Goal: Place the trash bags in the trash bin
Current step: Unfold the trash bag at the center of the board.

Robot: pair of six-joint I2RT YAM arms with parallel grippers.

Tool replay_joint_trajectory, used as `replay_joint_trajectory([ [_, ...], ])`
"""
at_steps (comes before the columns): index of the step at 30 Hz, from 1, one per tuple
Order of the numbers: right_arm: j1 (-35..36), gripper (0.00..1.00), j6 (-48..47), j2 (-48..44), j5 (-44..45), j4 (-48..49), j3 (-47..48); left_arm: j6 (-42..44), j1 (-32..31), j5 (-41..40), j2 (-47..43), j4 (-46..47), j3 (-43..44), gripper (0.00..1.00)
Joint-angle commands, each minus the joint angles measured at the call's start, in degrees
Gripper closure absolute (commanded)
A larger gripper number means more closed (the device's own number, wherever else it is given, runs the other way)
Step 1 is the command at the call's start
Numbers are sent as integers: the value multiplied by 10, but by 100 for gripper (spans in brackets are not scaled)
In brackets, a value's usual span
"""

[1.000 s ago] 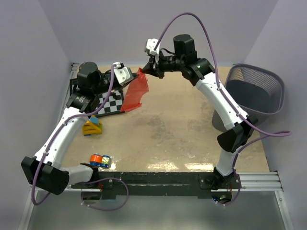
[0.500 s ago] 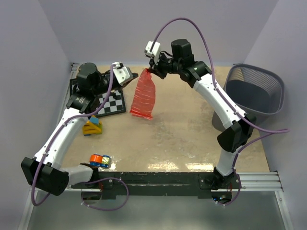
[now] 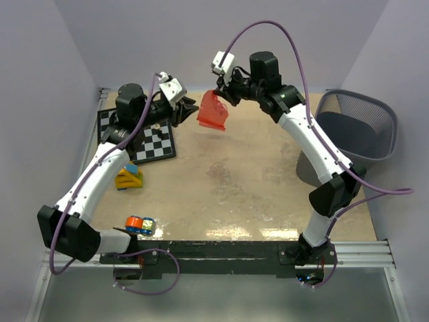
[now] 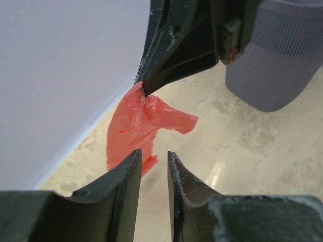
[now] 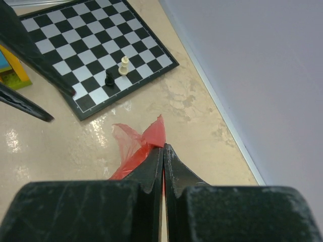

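Mid-carry, the right gripper (image 3: pixel 218 94) pinches the thin, crinkly red-orange plastic trash bag (image 3: pixel 213 112) above the far beige tabletop (image 3: pixel 255 181), the left gripper (image 3: pixel 188 111) slightly parted and empty beside it; next, probably, the left gripper closes on the bag too, with the dark grey wire-mesh trash bin (image 3: pixel 365 104) standing by the pale lilac walls (image 3: pixel 221 40).

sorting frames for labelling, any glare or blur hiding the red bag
Top view: glare patches on the table near its front edge, well clear of the red bag, which looks sharp. Left wrist view: bag crisp, slight sheen on the table beyond it. Right wrist view: bag in focus, but the right gripper covers much of it.
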Motion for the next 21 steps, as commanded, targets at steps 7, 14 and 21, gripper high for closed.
replay_joint_trajectory([
  [7, 10, 100, 11, -16, -1, 23, 19, -281, 3, 36, 79, 121, 59, 64],
  [14, 14, 100, 14, -16, 0, 25, 18, -337, 5, 30, 115, 138, 80, 64],
  [21, 17, 100, 18, -16, 5, 32, 17, -349, 5, 43, 148, 132, 94, 83],
])
